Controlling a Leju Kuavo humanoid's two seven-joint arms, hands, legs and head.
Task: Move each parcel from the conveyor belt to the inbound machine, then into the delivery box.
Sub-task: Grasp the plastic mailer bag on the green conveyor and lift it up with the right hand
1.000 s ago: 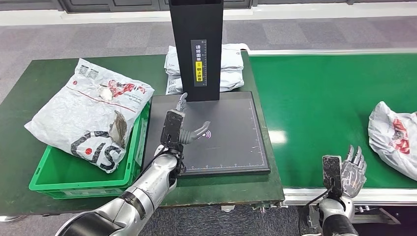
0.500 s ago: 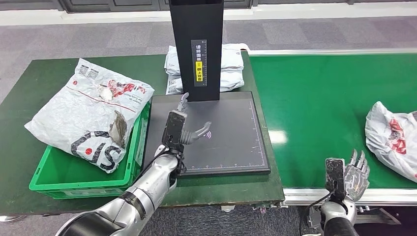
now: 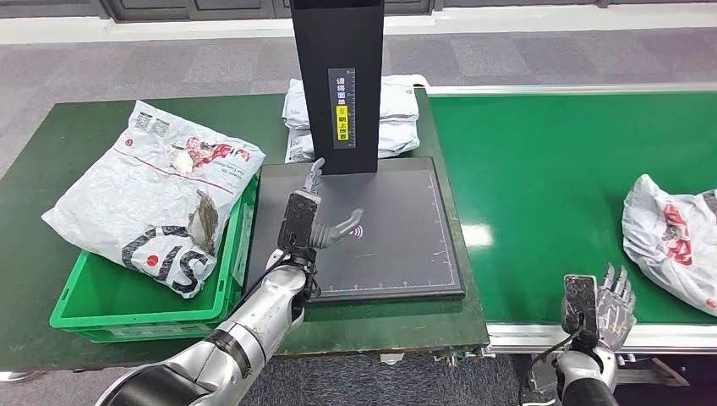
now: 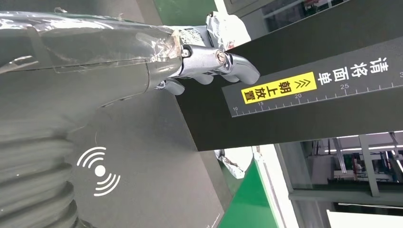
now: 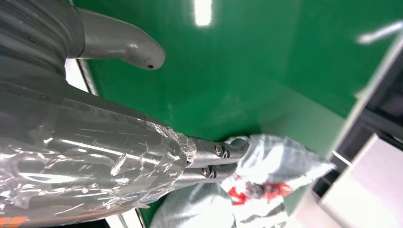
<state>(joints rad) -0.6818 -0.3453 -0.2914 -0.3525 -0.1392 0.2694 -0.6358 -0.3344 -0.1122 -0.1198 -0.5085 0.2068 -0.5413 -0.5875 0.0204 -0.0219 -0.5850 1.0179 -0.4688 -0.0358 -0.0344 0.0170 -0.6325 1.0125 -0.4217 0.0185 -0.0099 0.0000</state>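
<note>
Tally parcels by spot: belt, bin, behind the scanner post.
On the conveyor belt: 1, the white parcel at its right edge.
On the green bin: 1, the large crumpled parcel.
Behind the black scanner post: 2 at least, the stacked white parcels, partly hidden.
Total: 4 visible.

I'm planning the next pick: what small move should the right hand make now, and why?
Probably reach forward and rightward to the parcel on the conveyor belt. The right hand is open and empty at the belt's near edge, and the inbound machine's pad is bare.
</note>
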